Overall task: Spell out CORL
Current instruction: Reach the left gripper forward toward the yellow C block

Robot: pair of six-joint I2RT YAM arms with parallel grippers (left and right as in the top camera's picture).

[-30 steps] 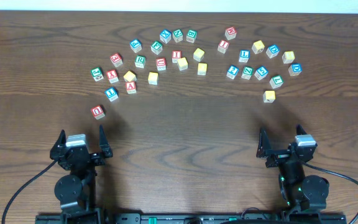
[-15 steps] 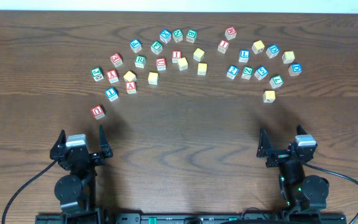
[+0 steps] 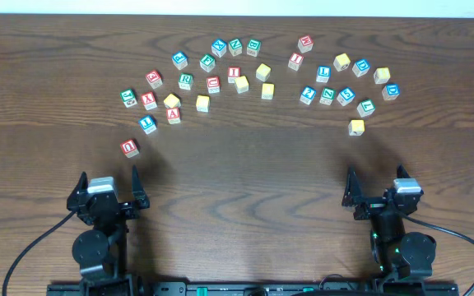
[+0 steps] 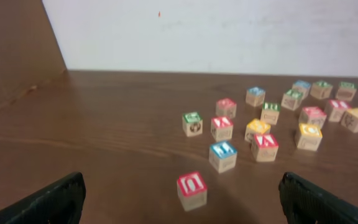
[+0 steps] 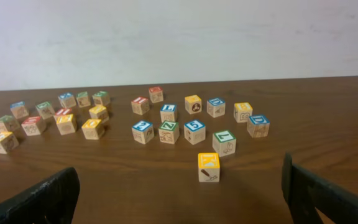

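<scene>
Overhead, left tool [image 3: 108, 174] apart, right tool [image 3: 374, 174] apart, red-lettered cube [image 3: 130, 147] and yellow-topped cube [image 3: 356, 127] nearest.

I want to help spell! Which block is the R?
Find the bunch of blocks on the left half of the table. In its middle row, the R block sits between two red-lettered blocks. Its letter is green; theirs are red.

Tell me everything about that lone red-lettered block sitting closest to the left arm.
The red-lettered block is a small pale wooden cube; its white top carries a red border and a red letter, apparently U. It rests flat on the brown table, apart from every other block, untouched, ahead of the open left claw.
</scene>
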